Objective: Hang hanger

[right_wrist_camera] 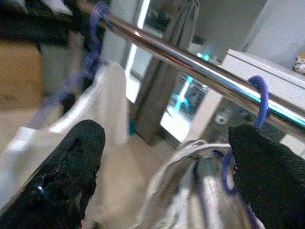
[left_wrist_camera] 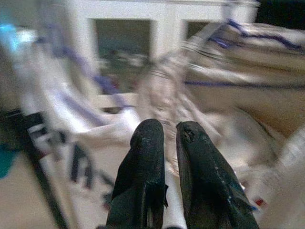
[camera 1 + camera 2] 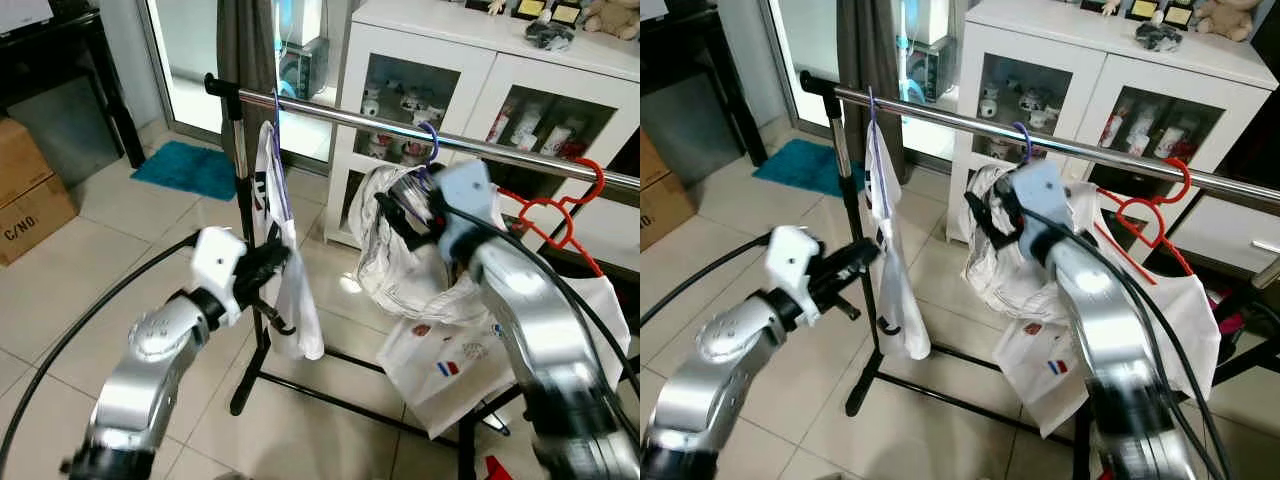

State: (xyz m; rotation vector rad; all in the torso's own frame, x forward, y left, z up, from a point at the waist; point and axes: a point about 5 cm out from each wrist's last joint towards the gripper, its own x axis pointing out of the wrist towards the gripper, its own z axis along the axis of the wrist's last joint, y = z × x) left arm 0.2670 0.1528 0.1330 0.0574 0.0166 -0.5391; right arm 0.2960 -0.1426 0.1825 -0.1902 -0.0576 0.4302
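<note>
The right gripper (image 1: 167, 157) has its jaws spread wide, one black finger on each side of the neck of the purple hanger (image 1: 259, 102), touching nothing that can be made out. That spacing reads as a release: the hanger's hook already curls over the chrome rail (image 3: 400, 125), so the rail takes the weight and the jaws need not. Below the hook, the pale crumpled garment (image 3: 400, 255) on that hanger droops in loose folds, bunched near the gripper, probably because it was carried by its neck. The right arm reaches up and forward, the wrist close under the rail.

The left gripper (image 2: 167, 143) has its jaws closed together with nothing between them. It points at the white shirt (image 3: 285, 270) on a second purple hanger (image 3: 276, 110) near the rail's end post, just beside the cloth; whether it touches is unclear. Held there, it seems to keep that shirt steady and out of the way.

Further along the rail a red hanger (image 3: 560, 215) carries a white top with small flags (image 3: 450, 360). Behind stands a white glass-door cabinet (image 3: 430, 50), and a teal mat (image 3: 190, 165) lies on the tiled floor.

The hanging looks essentially done; the right arm only needs to back off without snagging.
</note>
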